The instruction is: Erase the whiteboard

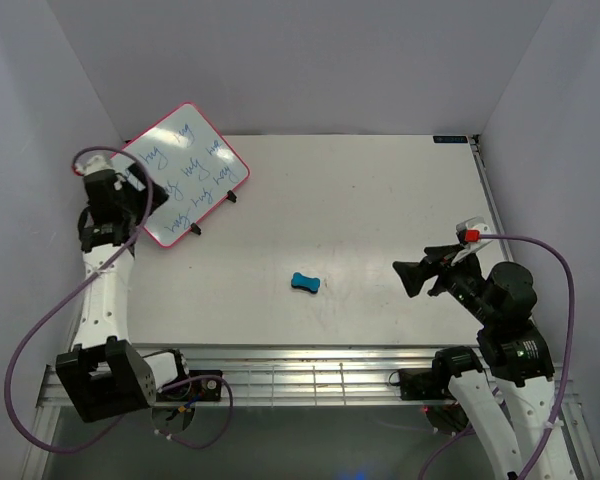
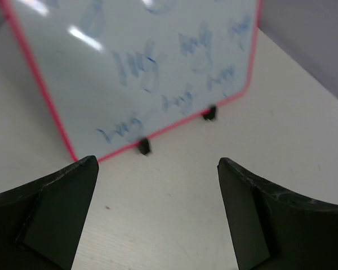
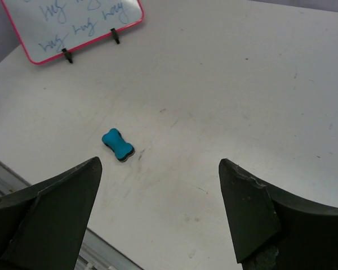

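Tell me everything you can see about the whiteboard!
The whiteboard is a small, glossy white rectangle with rounded corners and a thin pink-red rim. Blue handwriting covers it, not yet wiped. It stands tilted back on two black feet at the table's far left corner. Nothing else seems to touch it.

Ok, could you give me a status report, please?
Left gripper and right gripper open, empty. Whiteboard propped on stand, blue writing unerased. Eraser lying on table, untouched. Nothing blocking it.
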